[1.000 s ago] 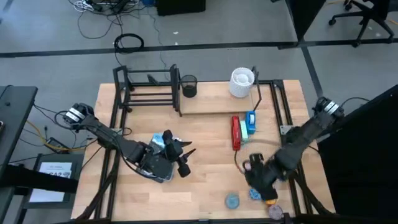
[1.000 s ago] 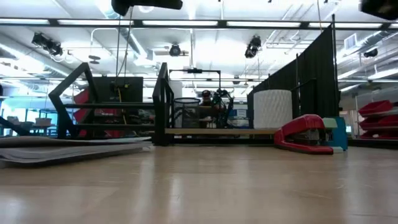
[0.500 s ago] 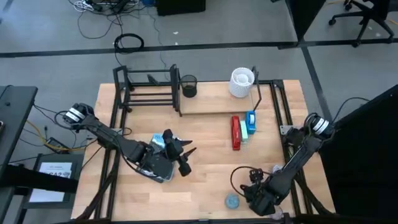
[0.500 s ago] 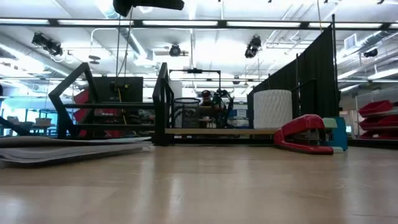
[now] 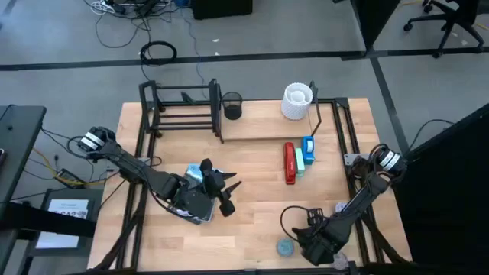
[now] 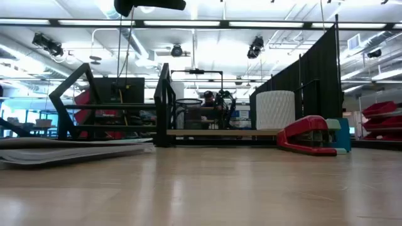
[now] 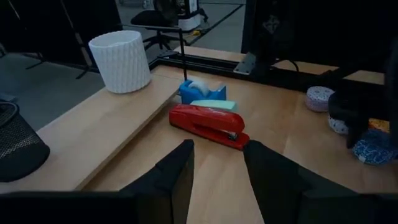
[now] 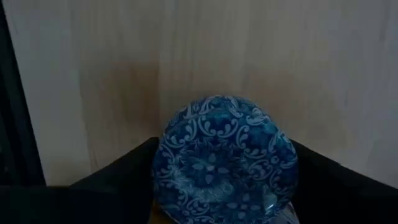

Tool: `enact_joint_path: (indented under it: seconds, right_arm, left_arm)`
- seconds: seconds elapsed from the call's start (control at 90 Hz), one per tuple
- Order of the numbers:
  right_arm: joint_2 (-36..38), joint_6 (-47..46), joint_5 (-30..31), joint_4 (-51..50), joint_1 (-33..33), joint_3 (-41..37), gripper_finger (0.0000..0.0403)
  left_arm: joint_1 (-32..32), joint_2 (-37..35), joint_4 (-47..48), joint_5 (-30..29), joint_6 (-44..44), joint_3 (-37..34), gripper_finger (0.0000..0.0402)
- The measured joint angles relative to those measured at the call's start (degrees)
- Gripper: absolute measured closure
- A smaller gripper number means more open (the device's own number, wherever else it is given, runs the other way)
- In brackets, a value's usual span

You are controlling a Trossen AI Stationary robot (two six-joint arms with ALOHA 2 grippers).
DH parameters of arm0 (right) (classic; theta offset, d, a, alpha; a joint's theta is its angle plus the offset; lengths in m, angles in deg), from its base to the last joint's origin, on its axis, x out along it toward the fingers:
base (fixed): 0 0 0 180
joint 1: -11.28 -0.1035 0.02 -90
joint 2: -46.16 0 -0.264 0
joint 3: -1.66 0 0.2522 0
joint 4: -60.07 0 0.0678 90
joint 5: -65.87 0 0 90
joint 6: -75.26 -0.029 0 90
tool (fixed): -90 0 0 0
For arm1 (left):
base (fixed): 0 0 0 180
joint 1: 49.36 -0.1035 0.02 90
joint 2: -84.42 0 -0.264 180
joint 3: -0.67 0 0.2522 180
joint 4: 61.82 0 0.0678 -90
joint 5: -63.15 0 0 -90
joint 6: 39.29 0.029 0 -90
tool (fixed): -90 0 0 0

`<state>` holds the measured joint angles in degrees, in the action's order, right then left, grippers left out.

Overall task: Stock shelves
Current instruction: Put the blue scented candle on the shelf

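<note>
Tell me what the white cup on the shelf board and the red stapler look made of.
White cup: matte with a fine ribbed or knit-like texture, possibly ceramic or moulded plastic; hard to tell. Red stapler: glossy red shell with highlights, likely plastic or painted metal.

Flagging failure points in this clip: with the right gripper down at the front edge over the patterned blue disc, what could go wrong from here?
1. The right gripper works at the table's front edge; a nudge could push the blue patterned disc or the round blue piece beside it off the table.
2. In the right wrist view the fingers flank the disc low down; its rounded rim might slip out on closing.
3. The red stapler lies between the disc and the shelves, so a low carry may clip it.
</note>
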<state>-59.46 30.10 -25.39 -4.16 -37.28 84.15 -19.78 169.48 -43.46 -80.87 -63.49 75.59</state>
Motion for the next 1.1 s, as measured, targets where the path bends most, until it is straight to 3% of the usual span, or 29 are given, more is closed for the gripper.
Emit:
enact_joint_path:
  seconds: [0.278,0.411,0.544,0.722,0.856,1.1]
  right_arm:
    - [9.1,10.6,1.2,-6.6,11.5,5.0,0.0147]
    - [13.0,21.9,5.6,-7.2,22.9,9.5,0.0147]
    - [13.0,34.4,6.3,-6.2,37.4,14.6,0.0147]
    - [10.4,44.7,6.0,-2.3,55.5,19.4,0.0147]
    - [6.6,47.6,2.4,0.5,65.9,23.2,0.0147]
    - [-5.6,52.1,-1.4,1.0,74.3,29.6,0.0147]
  left_arm:
    - [1.0,-1.1,1.2,0.1,4.6,1.4,0.0275]
    - [1.9,-3.6,1.4,-0.1,6.8,2.7,0.0275]
    - [2.2,-4.9,1.8,-0.5,7.5,2.7,0.0275]
    - [2.3,-5.0,3.7,-1.8,7.3,2.7,0.0275]
    - [2.3,-5.0,3.7,-2.5,7.3,2.7,0.0275]
    - [2.3,-4.9,3.7,-3.4,7.3,2.7,0.0275]
